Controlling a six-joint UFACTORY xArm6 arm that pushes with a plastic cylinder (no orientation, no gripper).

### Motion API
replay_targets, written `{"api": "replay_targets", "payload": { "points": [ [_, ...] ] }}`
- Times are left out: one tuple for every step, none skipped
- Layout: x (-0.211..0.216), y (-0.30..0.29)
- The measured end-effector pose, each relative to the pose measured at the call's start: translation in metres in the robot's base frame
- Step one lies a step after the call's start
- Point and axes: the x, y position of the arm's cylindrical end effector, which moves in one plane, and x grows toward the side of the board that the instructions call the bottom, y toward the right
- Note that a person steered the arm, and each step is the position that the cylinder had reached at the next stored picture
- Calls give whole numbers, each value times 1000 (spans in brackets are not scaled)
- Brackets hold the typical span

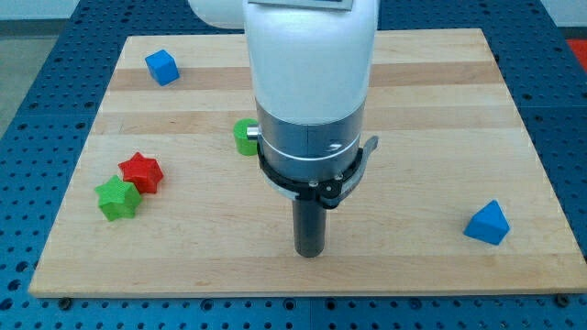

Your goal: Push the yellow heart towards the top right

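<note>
No yellow heart shows in the camera view; it may be hidden behind the arm. My tip [310, 252] rests on the wooden board [431, 119] near the bottom middle. A green round block [245, 137] peeks out at the left of the arm's body, above and left of my tip. A red star [141, 171] and a green star [117, 199] touch each other at the left. A blue cube [161, 67] sits at the top left. A blue triangular block [487, 223] sits at the bottom right, well to the right of my tip.
The large white and grey arm body [312, 92] covers the board's top middle. A blue perforated table [27, 110] surrounds the board on all sides.
</note>
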Motion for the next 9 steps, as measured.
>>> {"api": "replay_targets", "payload": {
  "points": [
    [-59,1],
    [-69,1],
    [-87,1],
    [-134,43],
    [-186,99],
    [-237,140],
    [-257,148],
    [-255,136],
    [-216,133]
  ]
}}
